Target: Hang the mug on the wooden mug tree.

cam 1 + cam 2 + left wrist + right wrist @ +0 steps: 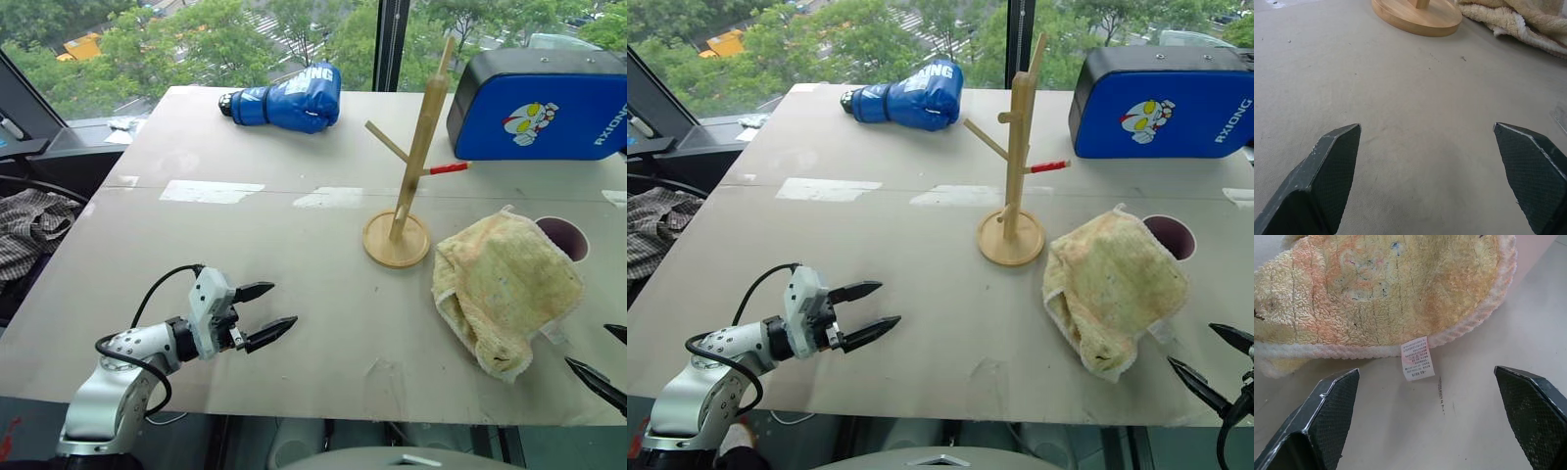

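Rigid, breakable, likely slick mug (563, 238), half under the towel (505, 289) at 3 o'clock of the mug tree (404, 186), wants a rim grip; both claws, left claw (263, 313) and right claw (1212, 364), gape wide and empty.

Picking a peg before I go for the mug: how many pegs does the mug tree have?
3 visible on the wooden mug tree: a bare peg slanting left, a red-tipped peg pointing right, and one angling off the top. Another could hide behind the pole.
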You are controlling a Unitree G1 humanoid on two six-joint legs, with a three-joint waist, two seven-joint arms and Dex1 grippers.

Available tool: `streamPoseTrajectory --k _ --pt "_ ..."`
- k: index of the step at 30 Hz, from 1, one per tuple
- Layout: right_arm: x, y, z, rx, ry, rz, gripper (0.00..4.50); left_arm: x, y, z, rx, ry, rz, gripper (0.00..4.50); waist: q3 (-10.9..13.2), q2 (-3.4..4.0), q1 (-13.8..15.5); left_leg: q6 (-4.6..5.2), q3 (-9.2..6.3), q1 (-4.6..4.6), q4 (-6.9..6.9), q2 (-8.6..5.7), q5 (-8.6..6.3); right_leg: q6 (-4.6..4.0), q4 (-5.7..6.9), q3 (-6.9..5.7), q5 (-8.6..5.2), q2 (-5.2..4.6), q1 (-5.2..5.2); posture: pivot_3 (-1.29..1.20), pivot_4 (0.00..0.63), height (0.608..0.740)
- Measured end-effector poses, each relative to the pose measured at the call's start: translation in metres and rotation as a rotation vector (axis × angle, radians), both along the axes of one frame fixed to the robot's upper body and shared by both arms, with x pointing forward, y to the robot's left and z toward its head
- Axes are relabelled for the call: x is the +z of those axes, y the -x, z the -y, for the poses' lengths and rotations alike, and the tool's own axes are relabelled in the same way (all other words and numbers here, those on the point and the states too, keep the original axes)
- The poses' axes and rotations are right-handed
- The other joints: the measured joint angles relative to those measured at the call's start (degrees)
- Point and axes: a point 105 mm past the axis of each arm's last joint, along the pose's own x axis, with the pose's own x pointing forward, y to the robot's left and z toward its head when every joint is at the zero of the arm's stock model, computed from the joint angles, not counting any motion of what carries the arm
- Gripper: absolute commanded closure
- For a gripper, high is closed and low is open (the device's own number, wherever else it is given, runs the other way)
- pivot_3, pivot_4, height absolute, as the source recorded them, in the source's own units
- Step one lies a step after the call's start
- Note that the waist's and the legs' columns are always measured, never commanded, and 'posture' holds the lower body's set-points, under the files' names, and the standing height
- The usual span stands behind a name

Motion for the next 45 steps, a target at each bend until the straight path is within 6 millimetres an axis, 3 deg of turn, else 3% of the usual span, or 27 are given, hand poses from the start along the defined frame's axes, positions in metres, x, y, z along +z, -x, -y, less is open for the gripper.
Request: streamPoseTrajectory --k 3,7,13,19,23,26,29,30,31,37,38,42,45 --pt "0.005 -0.007 -0.003 -0.009 0.003 0.029 0.00 0.005 -0.004 0.002 -0.007 0.020 0.018 0.05 0.02 0.03 0.01 0.00 0.00 0.00 -0.01 0.00 0.00 0.00 0.00 0.00 0.00 0.00 0.00 0.00 0.150 0.740" --pt "0.040 -0.027 -0.044 0.101 0.046 0.135 0.00 0.038 -0.012 0.018 -0.124 0.079 0.136 0.05 -0.06 0.14 -0.04 -0.02 -0.01 0.04 0.00 -0.01 0.02 0.01 0.07 0.00 0.01 0.04 0.00 0.00 0.150 0.740" --pt "0.052 -0.048 -0.075 0.145 -0.004 0.136 0.00 0.050 0.002 0.025 -0.273 0.068 0.158 0.05 0.01 0.02 -0.20 -0.25 0.01 -0.04 -0.01 -0.02 0.15 0.03 -0.14 0.01 0.02 0.11 0.01 0.00 0.150 0.740" --pt "0.027 -0.077 -0.106 0.185 -0.003 0.100 0.00 0.052 0.013 0.035 -0.332 0.055 0.168 0.05 0.06 -0.04 0.00 -0.21 -0.08 -0.06 -0.03 -0.04 0.13 0.03 -0.14 -0.03 0.01 0.18 -0.01 0.00 0.150 0.740" --pt "-0.007 -0.090 -0.108 0.138 0.067 0.033 0.00 0.055 0.016 0.037 -0.324 0.048 0.179 0.05 0.07 -0.07 -0.03 -0.25 -0.06 -0.08 -0.02 -0.04 0.15 0.04 -0.15 -0.02 0.02 0.18 -0.01 0.00 0.150 0.740" --pt "-0.015 -0.102 -0.104 0.096 0.091 0.024 0.00 0.057 0.015 0.038 -0.304 0.039 0.189 0.05 0.07 -0.06 -0.21 -0.25 -0.04 -0.03 -0.01 -0.05 0.15 0.04 -0.11 0.02 0.03 0.20 0.00 0.00 0.150 0.740" --pt "-0.018 -0.106 -0.105 0.098 0.093 0.011 0.74 0.060 0.016 0.041 -0.296 0.032 0.207 0.00 0.06 -0.10 -0.27 -0.24 -0.05 0.00 -0.01 -0.04 0.14 0.04 -0.08 0.04 0.03 0.23 0.01 0.00 0.150 0.740" --pt "-0.020 -0.108 -0.108 0.112 0.083 -0.002 1.33 0.062 0.017 0.044 -0.291 0.028 0.214 0.00 0.06 -0.11 -0.27 -0.21 -0.06 0.00 -0.01 -0.03 0.12 0.04 -0.07 0.04 0.03 0.24 0.01 0.00 0.150 0.740" --pt "-0.021 -0.107 -0.109 0.122 0.079 -0.007 1.56 0.063 0.017 0.044 -0.290 0.027 0.216 0.00 0.05 -0.11 -0.24 -0.20 -0.06 0.00 -0.01 -0.03 0.12 0.04 -0.07 0.04 0.03 0.23 0.01 0.00 0.150 0.740" --pt "-0.020 -0.105 -0.115 0.161 0.032 -0.039 4.28 0.060 0.017 0.044 -0.267 0.026 0.206 0.00 0.05 -0.11 -0.21 -0.11 -0.06 0.01 -0.01 -0.03 0.07 0.04 -0.06 0.04 0.03 0.24 0.01 0.00 0.150 0.740" --pt "-0.020 -0.105 -0.116 0.165 0.023 -0.045 4.46 0.060 0.017 0.044 -0.268 0.026 0.205 0.00 0.05 -0.11 -0.21 -0.11 -0.07 0.01 -0.01 -0.03 0.07 0.04 -0.06 0.04 0.03 0.24 0.01 0.00 0.150 0.740" --pt "-0.015 -0.104 -0.117 0.177 -0.020 -0.046 4.46 0.059 0.017 0.044 -0.271 0.028 0.203 0.00 0.06 -0.10 -0.20 -0.12 -0.06 -0.02 -0.01 -0.03 0.07 0.04 -0.06 0.04 0.03 0.24 0.00 0.00 0.150 0.740" --pt "0.007 -0.093 -0.130 0.260 -0.123 -0.012 4.46 0.058 0.016 0.044 -0.274 0.033 0.194 0.00 0.08 -0.07 -0.14 -0.09 -0.10 -0.03 -0.01 -0.02 0.06 0.05 -0.07 0.02 0.03 0.26 -0.01 0.00 0.150 0.740"
